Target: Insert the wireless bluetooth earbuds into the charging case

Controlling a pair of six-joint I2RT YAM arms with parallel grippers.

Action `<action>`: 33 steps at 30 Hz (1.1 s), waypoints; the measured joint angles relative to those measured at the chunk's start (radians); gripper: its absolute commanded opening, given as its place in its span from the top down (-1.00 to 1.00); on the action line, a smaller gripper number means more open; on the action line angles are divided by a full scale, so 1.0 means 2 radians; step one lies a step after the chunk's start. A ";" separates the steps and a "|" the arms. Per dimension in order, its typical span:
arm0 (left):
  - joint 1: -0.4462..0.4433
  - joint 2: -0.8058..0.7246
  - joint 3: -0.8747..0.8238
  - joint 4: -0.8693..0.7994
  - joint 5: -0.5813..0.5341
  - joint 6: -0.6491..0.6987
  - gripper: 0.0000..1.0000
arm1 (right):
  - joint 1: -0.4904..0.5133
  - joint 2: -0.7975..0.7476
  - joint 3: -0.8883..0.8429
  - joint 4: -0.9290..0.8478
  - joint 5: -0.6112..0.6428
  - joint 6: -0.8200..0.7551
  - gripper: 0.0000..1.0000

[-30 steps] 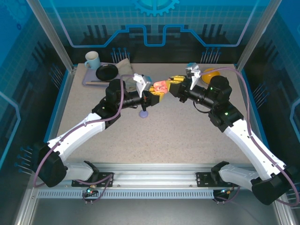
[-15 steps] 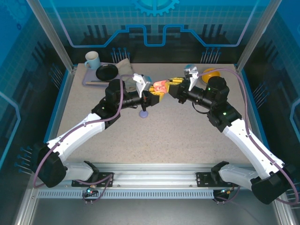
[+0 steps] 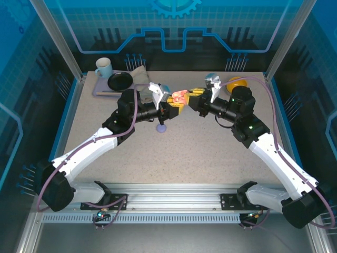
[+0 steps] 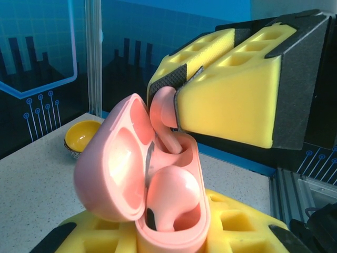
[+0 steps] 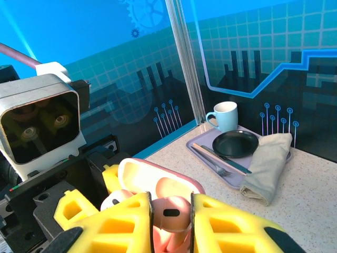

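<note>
The speckled grey table [image 3: 200, 153] carries, at its far edge, a lilac tray [image 5: 208, 150] with a pale mug [image 5: 225, 115], a matte black plate [image 5: 235, 143], a fork [image 5: 213, 161] and a folded beige cloth [image 5: 266, 163], and off to the right a glossy yellow bowl [image 3: 238, 83]. Above the far middle of the table the two white-and-black arms meet nose to nose. The left gripper [image 3: 177, 107] – blocky yellow foam pads pitted with square cells, set in black housings – is clamped on the base of the charging case [image 4: 158, 184], holding it up off the table with its lid swung open. The right gripper [image 4: 181, 87], padded the same way, comes at the case from the other side and is closed on an earbud [image 4: 162, 108], pinching its bulb between the pads with its stem reaching down into the far socket of the case. The case is a smooth, rounded salmon-pink shell with a soft sheen, its lid hollowed into two shallow cups. In the near socket the other earbud [image 4: 171, 197] – same pink, bean-shaped and glossy – sits seated, touching the rim. From the right wrist the pinched bud shows between the pads just below the open lid. On the table below the left gripper lies a small pale-purple item [image 3: 161, 127], too small to tell further.
</note>
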 measured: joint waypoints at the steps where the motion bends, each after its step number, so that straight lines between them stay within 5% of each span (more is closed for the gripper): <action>1: 0.000 0.000 0.000 0.000 0.000 0.000 1.00 | 0.001 0.000 0.000 0.000 0.002 -0.002 0.58; 13: 0.000 0.000 0.000 -0.001 0.000 -0.001 1.00 | 0.025 -0.004 -0.007 -0.001 0.038 -0.035 0.42; 33: 0.000 0.000 0.000 0.017 -0.004 -0.014 1.00 | 0.031 -0.013 0.006 -0.028 0.079 -0.016 -0.43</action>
